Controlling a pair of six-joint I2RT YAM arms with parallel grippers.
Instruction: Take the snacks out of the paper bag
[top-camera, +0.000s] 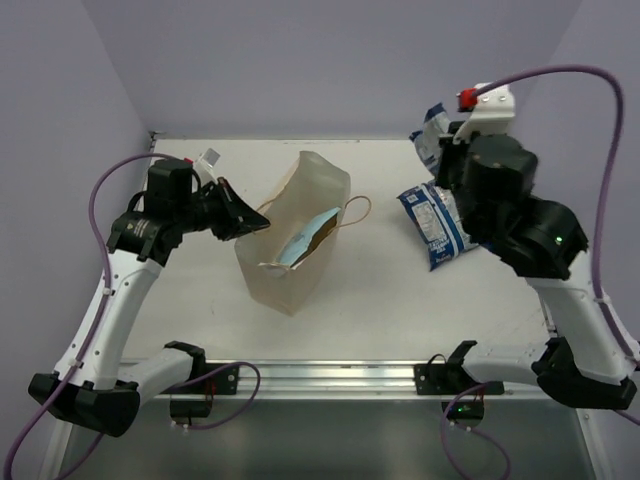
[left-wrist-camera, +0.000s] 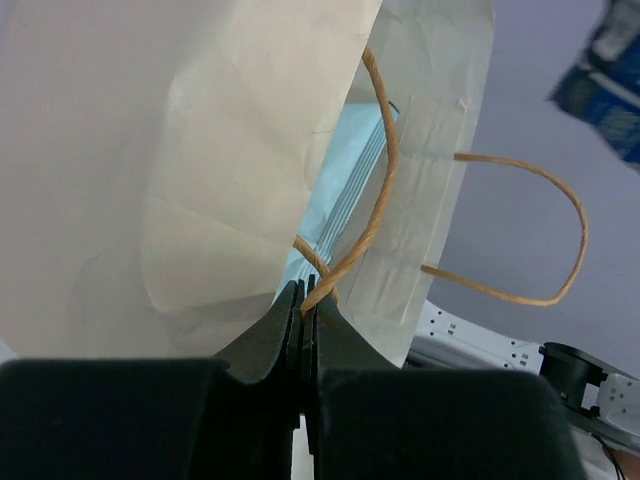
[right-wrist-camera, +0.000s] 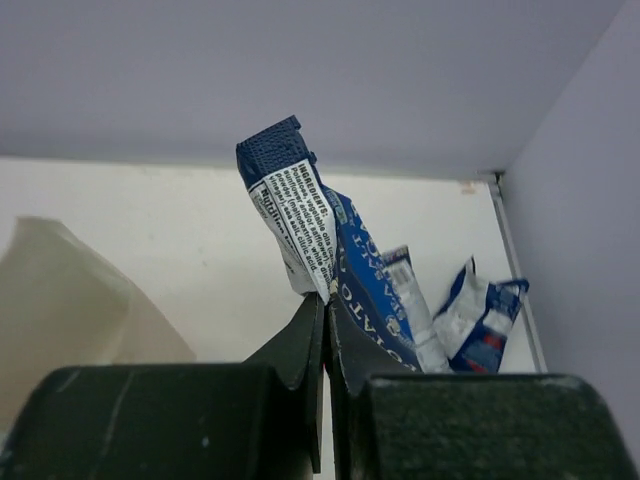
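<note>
The tan paper bag (top-camera: 295, 235) stands mid-table with its mouth up. A light blue snack (top-camera: 305, 243) pokes out of it and shows in the opening (left-wrist-camera: 345, 185). My left gripper (top-camera: 265, 224) is at the bag's left rim, shut (left-wrist-camera: 303, 290) on the near cord handle (left-wrist-camera: 380, 170). My right gripper (top-camera: 445, 150) is raised at the right, shut (right-wrist-camera: 327, 300) on a dark blue and white snack packet (right-wrist-camera: 290, 200) that hangs from it (top-camera: 430, 135). Another dark blue packet (top-camera: 435, 225) lies on the table.
The bag's far cord handle (top-camera: 355, 212) loops out to the right (left-wrist-camera: 520, 235). More blue and white packets (right-wrist-camera: 485, 320) lie near the table's right edge and wall. Purple walls close off the back and both sides.
</note>
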